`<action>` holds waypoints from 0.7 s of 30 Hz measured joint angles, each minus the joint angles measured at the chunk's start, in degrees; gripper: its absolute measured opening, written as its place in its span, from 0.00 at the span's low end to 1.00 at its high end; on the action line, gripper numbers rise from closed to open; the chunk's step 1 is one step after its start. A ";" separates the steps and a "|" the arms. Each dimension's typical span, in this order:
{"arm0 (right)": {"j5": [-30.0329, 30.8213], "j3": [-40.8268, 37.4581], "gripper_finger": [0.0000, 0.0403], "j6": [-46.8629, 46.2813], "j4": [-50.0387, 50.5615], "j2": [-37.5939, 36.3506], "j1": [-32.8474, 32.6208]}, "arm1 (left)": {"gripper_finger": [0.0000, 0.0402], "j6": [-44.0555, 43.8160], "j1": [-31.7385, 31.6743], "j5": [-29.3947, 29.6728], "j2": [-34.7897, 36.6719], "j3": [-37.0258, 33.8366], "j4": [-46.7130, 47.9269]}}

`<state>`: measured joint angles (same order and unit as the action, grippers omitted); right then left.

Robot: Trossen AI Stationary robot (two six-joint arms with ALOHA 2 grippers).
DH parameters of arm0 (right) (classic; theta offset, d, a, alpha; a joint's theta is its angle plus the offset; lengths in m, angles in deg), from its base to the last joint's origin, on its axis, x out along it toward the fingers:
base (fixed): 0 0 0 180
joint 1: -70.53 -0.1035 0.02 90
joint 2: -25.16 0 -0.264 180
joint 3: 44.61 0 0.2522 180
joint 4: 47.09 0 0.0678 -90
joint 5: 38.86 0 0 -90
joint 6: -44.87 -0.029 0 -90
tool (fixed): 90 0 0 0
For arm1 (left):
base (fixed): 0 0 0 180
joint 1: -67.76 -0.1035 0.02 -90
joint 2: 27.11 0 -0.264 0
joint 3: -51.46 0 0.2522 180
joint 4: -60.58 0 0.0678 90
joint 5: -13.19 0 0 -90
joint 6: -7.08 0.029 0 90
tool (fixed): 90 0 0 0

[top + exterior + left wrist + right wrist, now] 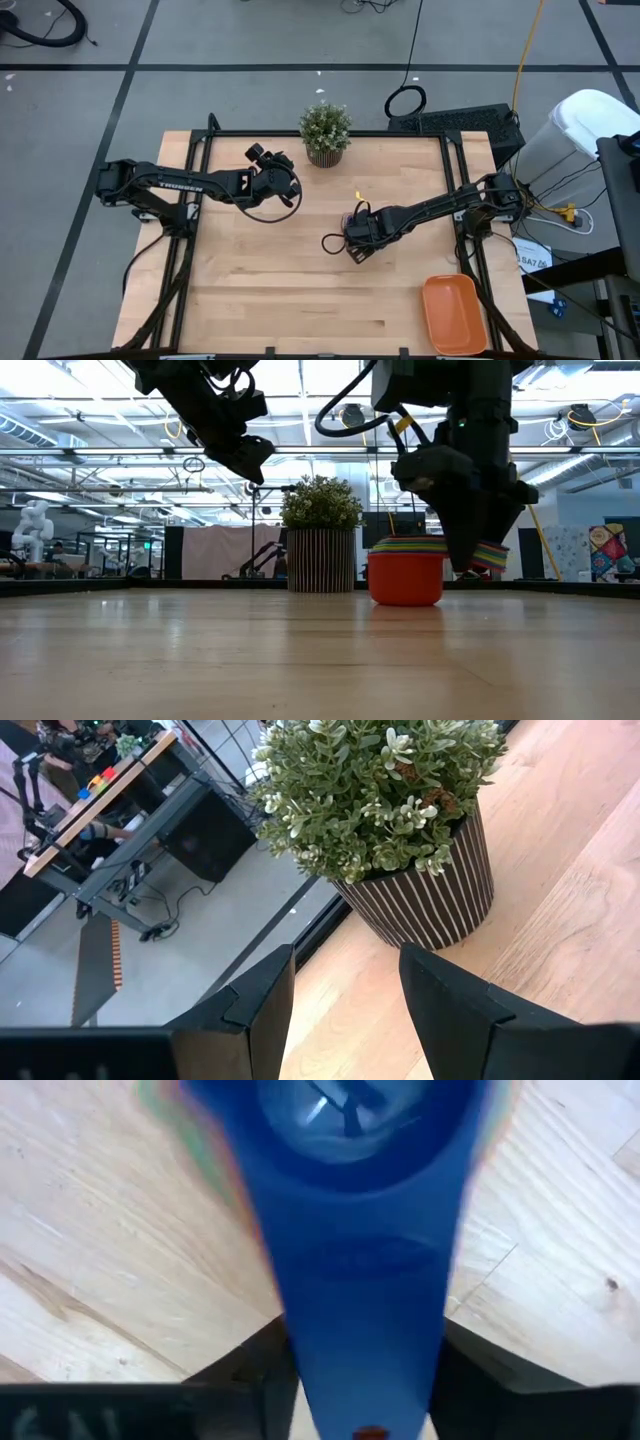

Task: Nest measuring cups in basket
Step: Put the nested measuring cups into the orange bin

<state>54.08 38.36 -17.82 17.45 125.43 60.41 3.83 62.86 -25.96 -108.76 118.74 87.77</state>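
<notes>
A nested stack of measuring cups (405, 580) stands at mid-table, with a red cup outermost and coloured rims (405, 544) showing at its top. Its handles (492, 556) stick out sideways. My right gripper (470, 565) comes down on them; from above (357, 240) it hides the stack. In the right wrist view a blue cup and its handle fill the space between the fingers. The orange basket (455, 315) lies at the near right corner. My left gripper (345, 1010) hangs open and raised, near the potted plant. My right gripper pinches the blue flat handle (310, 1350) by its two long edges, one finger (470, 1365) on each side. The fingers point down from above. The stack stays upright, and its red base (405, 600) appears to rest on the table.
A potted green plant (325, 132) stands at the table's far edge, just beyond my left gripper (275, 178). Bare wood lies between the stack and the basket. Black frame rails (455, 200) run along the table's sides.
</notes>
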 joint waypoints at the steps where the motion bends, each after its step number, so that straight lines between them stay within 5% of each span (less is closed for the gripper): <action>1: 0.00 0.00 0.39 0.05 -0.09 0.00 -0.05 | 0.46 0.00 0.00 0.00 0.00 0.00 0.00; 4: 0.02 0.00 0.31 0.42 -0.35 0.00 -0.07 | 0.46 0.00 0.00 0.00 0.00 0.00 0.00; 21: 1.49 -0.70 0.31 0.37 0.33 0.00 -0.09 | 0.46 0.02 0.00 0.00 0.00 0.00 0.00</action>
<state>55.56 37.66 -17.45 17.79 125.43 60.31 3.85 62.86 -25.96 -108.76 118.73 87.77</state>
